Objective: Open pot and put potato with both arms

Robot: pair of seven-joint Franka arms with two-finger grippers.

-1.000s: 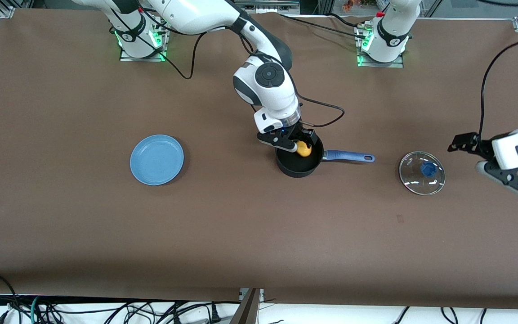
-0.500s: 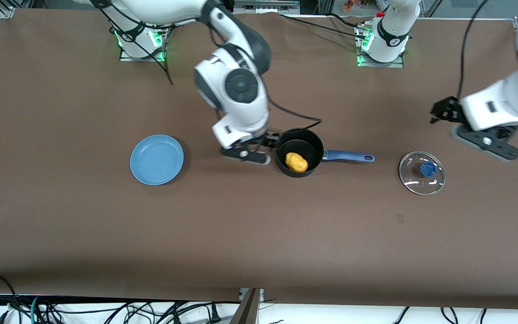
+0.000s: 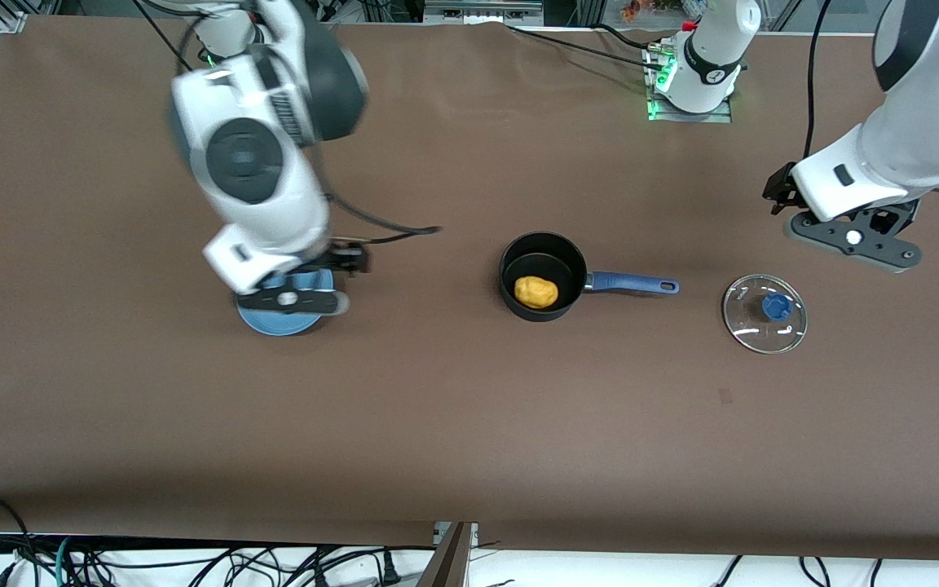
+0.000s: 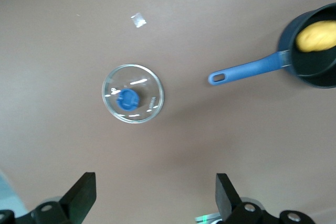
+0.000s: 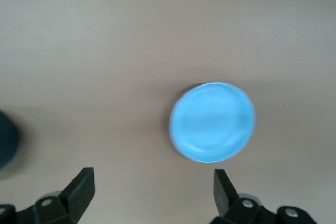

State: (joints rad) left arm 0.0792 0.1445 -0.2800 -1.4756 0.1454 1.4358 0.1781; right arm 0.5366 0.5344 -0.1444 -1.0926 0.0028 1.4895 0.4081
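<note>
At frame centre, the potato (image 3: 535,292) lies inside the uncovered pot (image 3: 543,275); its lid (image 3: 764,313) rests apart, lower right, so loading looks complete. Right gripper (image 3: 290,300) hangs spread and empty over the plate (image 3: 274,322), left gripper (image 3: 853,239) likewise spread near the lid.

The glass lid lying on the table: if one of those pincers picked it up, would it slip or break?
The glass lid looks smooth and shiny, so its rim would probably slip. Its blue knob faces up, likely the safer grip. Being glass, it could crack if dropped. It lies flat, so a push should slide it, not roll it.

A light-blue plate (image 5: 212,121) lies toward the right arm's end; a glass lid (image 3: 764,314) toward the left arm's.
</note>
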